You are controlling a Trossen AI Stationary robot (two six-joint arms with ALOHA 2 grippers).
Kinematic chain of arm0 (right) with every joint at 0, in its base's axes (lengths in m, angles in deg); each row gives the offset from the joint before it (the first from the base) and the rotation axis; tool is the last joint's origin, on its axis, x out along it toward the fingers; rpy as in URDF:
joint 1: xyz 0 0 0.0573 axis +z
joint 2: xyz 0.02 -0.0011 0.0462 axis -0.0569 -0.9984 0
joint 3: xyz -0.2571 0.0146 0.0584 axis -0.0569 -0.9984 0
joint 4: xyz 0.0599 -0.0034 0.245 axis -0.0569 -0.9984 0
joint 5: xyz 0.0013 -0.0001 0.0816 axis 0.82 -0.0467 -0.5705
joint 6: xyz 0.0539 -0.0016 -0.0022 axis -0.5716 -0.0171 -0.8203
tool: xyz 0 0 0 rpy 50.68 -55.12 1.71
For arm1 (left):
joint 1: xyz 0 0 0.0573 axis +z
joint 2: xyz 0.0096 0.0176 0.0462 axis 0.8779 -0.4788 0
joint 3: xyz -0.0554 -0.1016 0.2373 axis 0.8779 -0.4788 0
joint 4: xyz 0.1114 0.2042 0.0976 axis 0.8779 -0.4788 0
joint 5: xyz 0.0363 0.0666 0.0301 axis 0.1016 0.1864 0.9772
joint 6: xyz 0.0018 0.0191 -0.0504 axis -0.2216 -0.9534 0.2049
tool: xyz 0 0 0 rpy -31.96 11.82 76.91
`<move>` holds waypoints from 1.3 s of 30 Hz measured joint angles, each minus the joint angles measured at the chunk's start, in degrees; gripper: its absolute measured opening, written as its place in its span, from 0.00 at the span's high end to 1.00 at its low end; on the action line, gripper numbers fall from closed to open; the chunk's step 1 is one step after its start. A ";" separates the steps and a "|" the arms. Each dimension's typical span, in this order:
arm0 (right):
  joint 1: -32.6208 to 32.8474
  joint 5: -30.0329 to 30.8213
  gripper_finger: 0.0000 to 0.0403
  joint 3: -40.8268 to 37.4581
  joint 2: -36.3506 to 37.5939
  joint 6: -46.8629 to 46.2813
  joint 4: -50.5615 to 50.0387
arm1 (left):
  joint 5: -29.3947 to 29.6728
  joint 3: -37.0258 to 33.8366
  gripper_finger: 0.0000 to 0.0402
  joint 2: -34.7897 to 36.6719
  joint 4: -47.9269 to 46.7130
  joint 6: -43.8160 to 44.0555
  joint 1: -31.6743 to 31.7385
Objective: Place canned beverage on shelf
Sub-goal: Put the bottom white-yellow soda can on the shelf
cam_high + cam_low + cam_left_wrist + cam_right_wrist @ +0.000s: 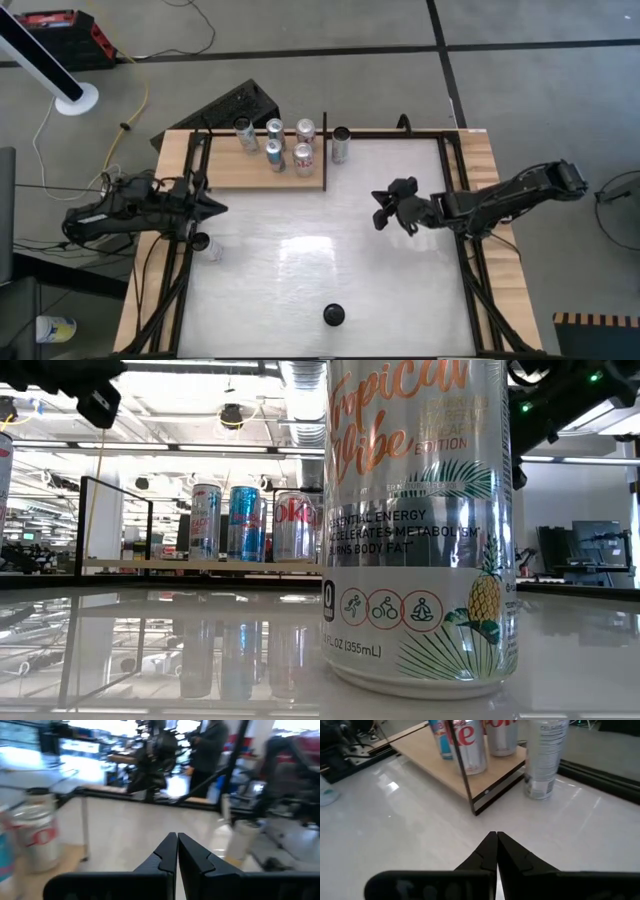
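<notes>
The wooden shelf [262, 172] lies at the table's far left, with several cans [275, 150] standing on it. A silver can [341, 145] stands on the white table just right of the shelf and also shows in the right wrist view [545, 755]. Another can [334, 316] stands near the table's front edge and fills the low view [420, 520]. My left gripper [215, 208] is shut and empty at the table's left side, just in front of the shelf [65, 855]. My right gripper [380, 212] is shut and empty over the table's middle right, pointing toward the shelf [445, 765].
A small pale can [213, 247] sits on the table close to my left gripper, on its near side. Black bars [465, 765] edge the shelf. Bare white table [300, 260] lies between the two grippers. A person [210, 745] stands in the room beyond the table.
</notes>
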 joint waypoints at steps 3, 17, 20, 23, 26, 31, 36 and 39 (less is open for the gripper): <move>1.03 -0.02 0.92 0.00 -0.02 0.02 0.71 | -0.84 0.00 1.00 -0.53 -0.10 0.80 -0.02; 15.74 -0.50 0.92 0.03 -6.61 9.52 24.23 | -1.74 -0.07 1.00 -10.28 -1.49 -5.55 -3.01; 19.56 -0.54 0.92 0.00 -11.41 10.75 29.72 | -0.27 -0.07 1.00 -10.14 -1.16 -5.72 -3.13; 22.31 -0.52 0.92 0.67 -15.82 11.11 33.14 | 0.66 -0.07 1.00 -9.90 -1.94 -4.30 -3.10; 24.82 -1.96 0.92 3.43 -19.19 12.94 33.63 | 0.69 -0.07 1.00 -9.88 -3.58 -3.83 -3.10; 28.14 -11.21 0.92 11.31 -23.41 19.61 33.48 | 0.68 -0.07 1.00 -9.90 -3.61 -5.52 -3.10; 30.44 -14.83 0.92 19.94 -28.15 29.14 30.78 | 0.75 -0.07 1.00 -9.90 -3.29 -8.40 -3.10; 31.34 -14.73 0.89 25.52 -30.49 34.91 25.62 | 0.73 -0.07 1.00 -9.88 -3.22 -8.38 -3.10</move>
